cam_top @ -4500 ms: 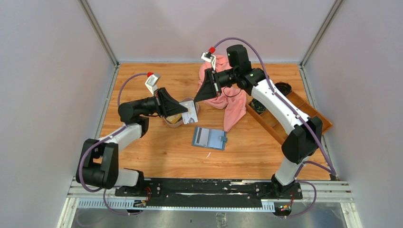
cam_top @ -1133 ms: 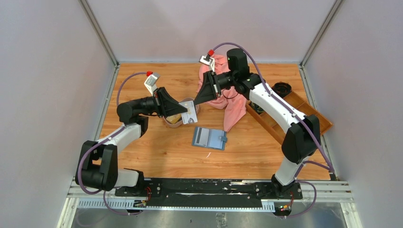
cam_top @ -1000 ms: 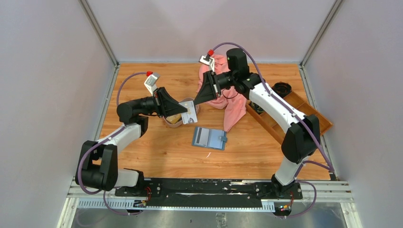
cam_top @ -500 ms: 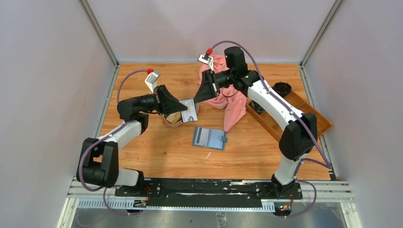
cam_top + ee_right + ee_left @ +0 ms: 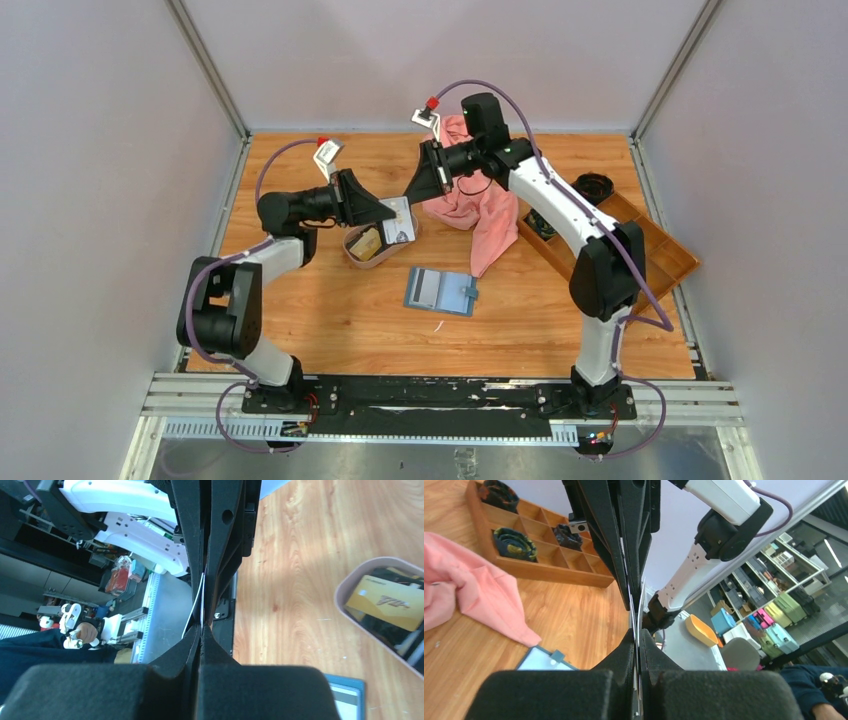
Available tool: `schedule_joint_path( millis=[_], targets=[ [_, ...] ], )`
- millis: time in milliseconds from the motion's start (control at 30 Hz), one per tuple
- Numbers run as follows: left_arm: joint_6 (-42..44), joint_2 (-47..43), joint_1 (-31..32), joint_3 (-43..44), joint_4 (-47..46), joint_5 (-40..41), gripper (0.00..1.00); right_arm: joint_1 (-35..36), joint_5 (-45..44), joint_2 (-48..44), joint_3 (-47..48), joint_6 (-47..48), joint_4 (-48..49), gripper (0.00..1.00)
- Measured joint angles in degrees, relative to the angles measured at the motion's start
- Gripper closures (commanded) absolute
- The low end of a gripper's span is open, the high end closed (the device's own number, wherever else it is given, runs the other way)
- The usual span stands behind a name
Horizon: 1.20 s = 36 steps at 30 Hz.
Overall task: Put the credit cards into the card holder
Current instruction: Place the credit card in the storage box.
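A pale grey-white credit card (image 5: 401,221) hangs edge-on above the oval beige tray (image 5: 354,257). My left gripper (image 5: 388,213) is shut on its near-left edge; in the left wrist view (image 5: 638,640) two thin card edges (image 5: 639,607) run between the pads. My right gripper (image 5: 407,197) comes from the back and is shut on the same card's opposite edge (image 5: 198,605), its tips (image 5: 201,630) pressed together. A yellowish-gold card (image 5: 366,243) lies in the tray over dark cards. The teal card holder (image 5: 440,290) lies open on the table, right of the tray and below both grippers.
A pink cloth (image 5: 474,212) is crumpled behind the right gripper. A brown wooden compartment tray (image 5: 668,262) with dark items sits slanted at the right edge. Grey walls close in the table on three sides.
The right gripper has closed onto the far edge of the card. Both arms have shifted toward the back, and the card now hangs a little lower over the tray.
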<state>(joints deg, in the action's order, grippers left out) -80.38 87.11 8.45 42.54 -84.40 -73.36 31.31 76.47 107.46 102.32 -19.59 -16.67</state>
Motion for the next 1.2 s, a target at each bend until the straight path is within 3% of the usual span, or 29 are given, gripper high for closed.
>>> schedule_joint_path(
  millis=[300, 567, 800, 1200],
  targets=[
    [1.97, 14.49, -5.42, 6.88, 0.0, -2.32, 1.0, -1.64, -2.03, 15.02, 12.39, 1.62, -0.33, 0.97],
    [4.85, 24.9, -8.13, 10.32, 0.04, -2.97, 1.0, -2.32, -2.1, 27.54, 22.73, 2.58, -0.33, 0.74],
    [6.16, 26.29, -8.33, 11.23, -0.28, -2.75, 1.0, -3.23, -1.14, 29.35, 23.41, 2.69, 2.19, 0.5],
    [6.95, 26.91, -10.25, 11.56, -0.72, -2.49, 1.0, -10.12, -0.42, 27.69, 20.94, 3.41, 3.87, 0.49]
  ],
)
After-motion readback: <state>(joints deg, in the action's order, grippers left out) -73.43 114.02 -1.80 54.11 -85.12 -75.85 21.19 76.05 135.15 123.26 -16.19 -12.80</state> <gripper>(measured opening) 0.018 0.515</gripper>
